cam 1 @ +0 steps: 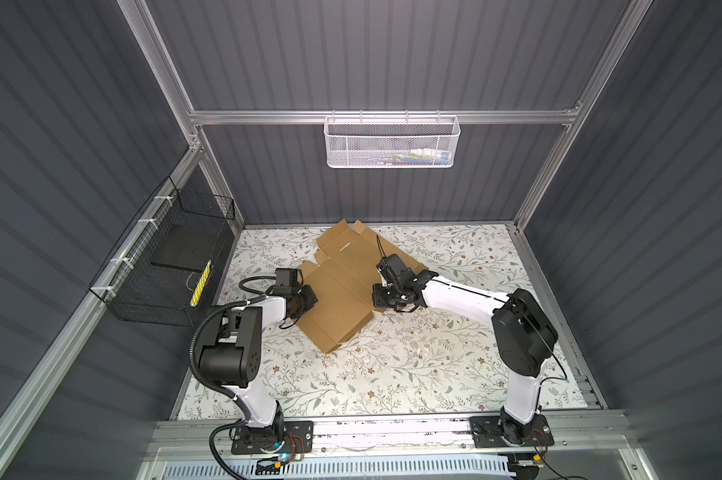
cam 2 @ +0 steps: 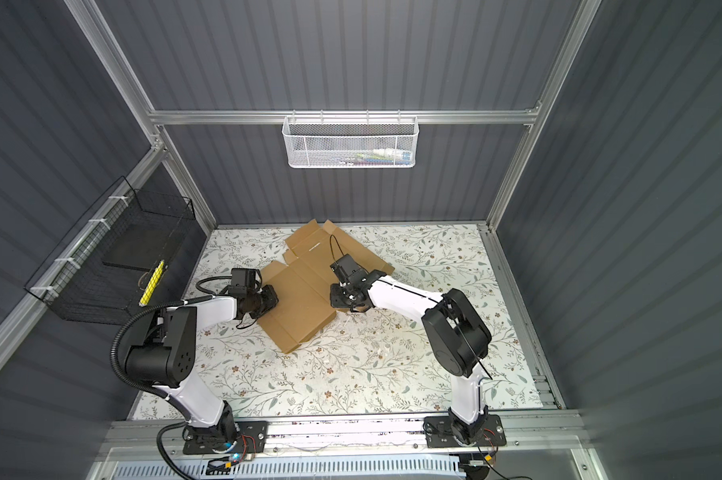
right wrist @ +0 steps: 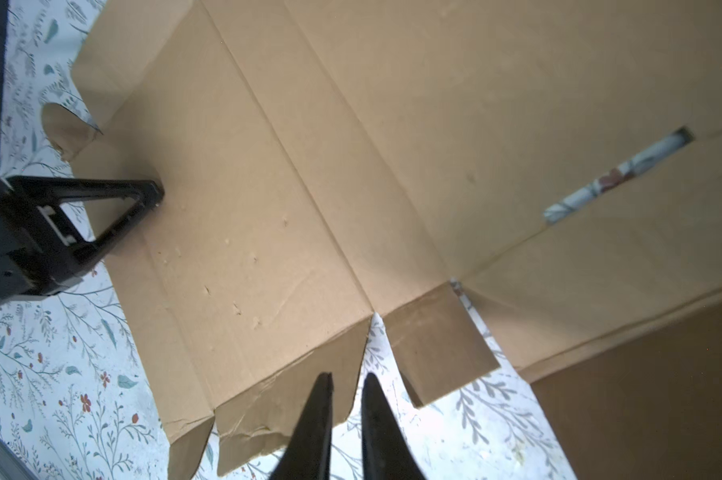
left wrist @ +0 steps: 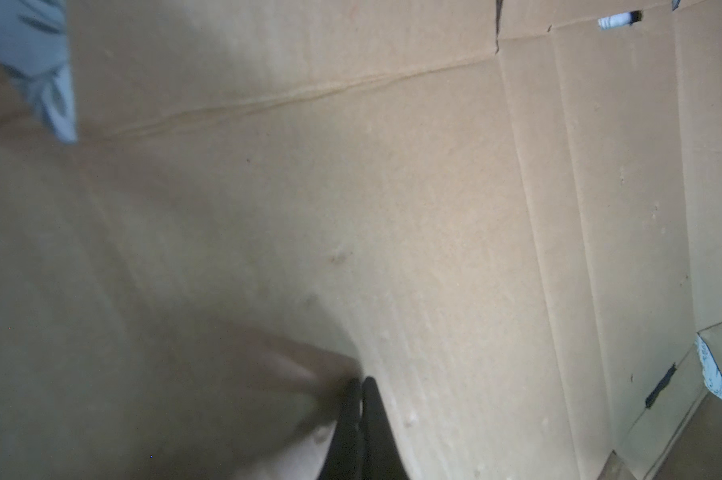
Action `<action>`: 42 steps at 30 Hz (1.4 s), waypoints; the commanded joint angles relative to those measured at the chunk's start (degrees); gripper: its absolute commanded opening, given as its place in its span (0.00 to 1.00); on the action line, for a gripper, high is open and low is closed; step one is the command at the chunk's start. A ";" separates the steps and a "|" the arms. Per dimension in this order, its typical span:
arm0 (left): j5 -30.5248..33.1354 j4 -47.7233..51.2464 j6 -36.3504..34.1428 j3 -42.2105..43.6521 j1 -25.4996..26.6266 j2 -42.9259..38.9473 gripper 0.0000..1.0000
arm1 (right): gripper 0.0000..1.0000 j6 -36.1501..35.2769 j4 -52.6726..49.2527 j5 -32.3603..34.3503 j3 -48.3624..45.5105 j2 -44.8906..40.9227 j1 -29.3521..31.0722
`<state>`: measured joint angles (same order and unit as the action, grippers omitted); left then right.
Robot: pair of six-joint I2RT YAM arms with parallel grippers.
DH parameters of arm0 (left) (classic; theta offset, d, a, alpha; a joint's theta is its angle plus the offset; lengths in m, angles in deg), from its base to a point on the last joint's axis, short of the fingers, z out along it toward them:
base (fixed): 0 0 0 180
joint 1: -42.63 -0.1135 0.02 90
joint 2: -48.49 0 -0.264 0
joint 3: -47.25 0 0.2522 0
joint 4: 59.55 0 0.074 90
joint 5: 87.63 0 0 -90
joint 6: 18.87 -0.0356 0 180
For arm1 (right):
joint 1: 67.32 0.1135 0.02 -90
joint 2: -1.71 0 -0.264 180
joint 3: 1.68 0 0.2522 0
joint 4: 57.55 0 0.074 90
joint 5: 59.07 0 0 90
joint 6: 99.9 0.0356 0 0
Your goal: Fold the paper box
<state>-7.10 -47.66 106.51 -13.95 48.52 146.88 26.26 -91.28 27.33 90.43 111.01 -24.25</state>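
The paper box (cam 1: 338, 299) (cam 2: 301, 303) is a flat brown die-cut cardboard sheet lying askew in the middle of the floral table. My left gripper (cam 1: 309, 300) (cam 2: 272, 301) rests on the sheet's left edge. Its jaws (left wrist: 361, 380) are shut, and the tips press on the cardboard panel (left wrist: 392, 187) with nothing between them. The right wrist view shows that left gripper (right wrist: 157, 195) touching the sheet (right wrist: 309, 166). My right gripper (cam 1: 379, 297) (cam 2: 335, 297) is at the sheet's right edge. Its jaws (right wrist: 346, 376) stand a narrow gap apart, above the cardboard with nothing between them.
A white mesh basket (cam 1: 390, 141) hangs on the back rail. A black wire basket (cam 1: 172, 266) holding a dark pad and a yellow item is fixed to the left wall. The floral table cover (cam 1: 392, 365) extends toward the front rail. Aluminium frame posts stand at the corners.
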 commanded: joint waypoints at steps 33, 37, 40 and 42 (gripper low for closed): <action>-3.79 0.76 5.47 19.09 4.40 -16.51 0.00 | 0.17 -1.94 2.36 -0.62 -9.25 3.49 -9.57; -2.65 2.22 6.75 19.80 7.19 -20.14 0.00 | 0.17 -3.55 0.63 0.14 -7.99 2.26 -10.29; -1.23 5.30 5.37 17.78 7.14 -21.78 0.00 | 0.17 -4.57 -0.74 0.48 -7.07 0.99 -10.27; -0.32 7.45 3.93 15.33 7.12 -21.92 0.00 | 0.17 -4.92 -1.28 0.48 -7.01 -0.19 -10.26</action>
<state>-9.42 -44.82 111.82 4.39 55.80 125.88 23.07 -89.27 26.57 82.58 113.41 -34.67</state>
